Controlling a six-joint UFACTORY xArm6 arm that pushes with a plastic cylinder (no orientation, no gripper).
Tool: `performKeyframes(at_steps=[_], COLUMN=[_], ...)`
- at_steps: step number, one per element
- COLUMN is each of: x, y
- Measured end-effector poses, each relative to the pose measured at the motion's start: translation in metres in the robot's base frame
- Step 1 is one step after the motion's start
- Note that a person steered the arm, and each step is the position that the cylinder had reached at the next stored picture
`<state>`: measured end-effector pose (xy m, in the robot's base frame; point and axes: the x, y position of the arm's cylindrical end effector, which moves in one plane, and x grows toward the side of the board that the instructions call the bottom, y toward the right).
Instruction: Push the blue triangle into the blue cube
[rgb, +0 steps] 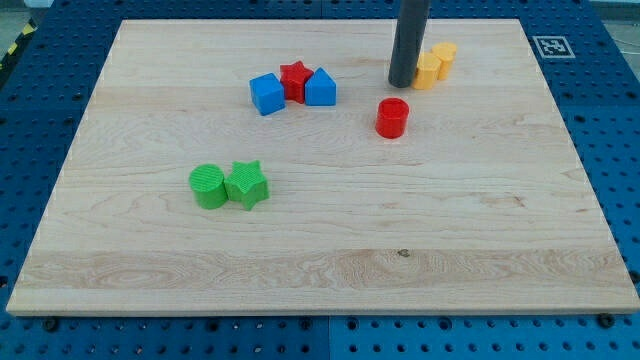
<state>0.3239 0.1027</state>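
Camera view shows a pale wooden counter (320, 240) on a blue perforated base. The arm has no fingers to open or close, only a straight dark rod coming down from the top of the frame; my tip (402, 84) rests on the counter in the upper right centre. Just right of the tip, touching or nearly so, sit two yellow blocks (435, 65), shapes unclear. Below the tip, slightly left, stands a red cylinder (392, 117).

Well left of the tip, in the upper centre, three blocks cluster: the blue cube (267, 94) at the left, a red star (294, 79) in the middle, and the blue triangle (320, 88) at the right, pressed against the star.

At centre left, a green cylinder (209, 186) touches a green star (247, 184).
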Motion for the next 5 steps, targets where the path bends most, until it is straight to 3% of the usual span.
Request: performKeyframes(at_steps=[5], x=[0.0], y=[-0.051])
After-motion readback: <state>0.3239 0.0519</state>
